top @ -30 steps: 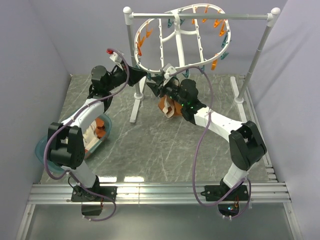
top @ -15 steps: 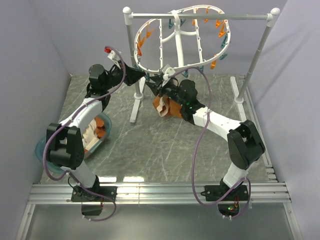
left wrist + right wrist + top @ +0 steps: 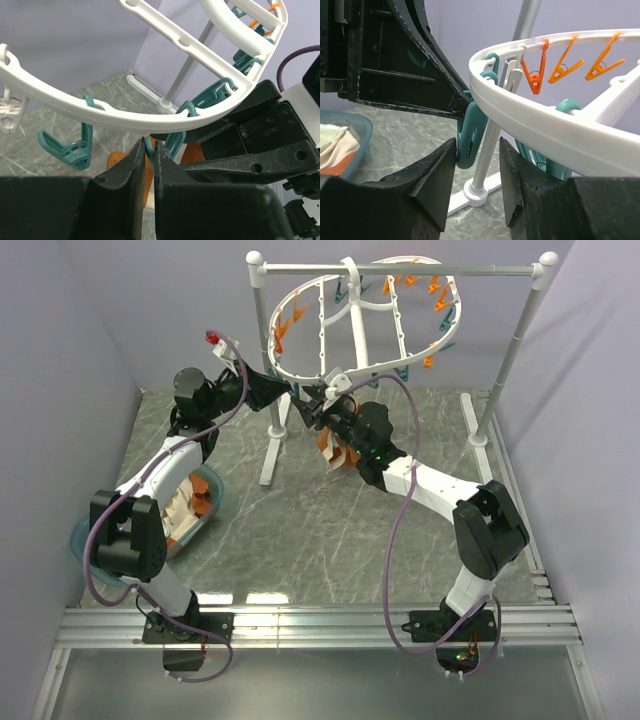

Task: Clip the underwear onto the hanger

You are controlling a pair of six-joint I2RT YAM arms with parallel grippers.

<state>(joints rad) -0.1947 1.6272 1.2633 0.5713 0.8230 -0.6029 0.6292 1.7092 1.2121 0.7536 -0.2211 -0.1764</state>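
The hanger (image 3: 365,302) hangs from the pole and also shows in the left wrist view (image 3: 125,117) and the right wrist view (image 3: 545,125). My left gripper (image 3: 293,393) is at its near-left rim, shut on a teal clothespin (image 3: 148,148). My right gripper (image 3: 318,408) sits just right of it under the rim, jaws open (image 3: 477,145), with that teal clothespin (image 3: 470,130) between them, against the left finger. The rust-orange underwear (image 3: 335,448) hangs just below my right gripper and shows behind my left fingers (image 3: 120,160). What holds it is hidden.
The grey-white pole stand (image 3: 400,272) spans the back, its left foot (image 3: 272,465) close under both grippers. A teal basin (image 3: 205,502) with white-and-orange garments sits at the left. Orange clothespins (image 3: 535,70) and more teal ones ring the rim.
My right gripper has moved only slightly, close under the hanger's rim. My left gripper has stayed at the rim with small shifts.
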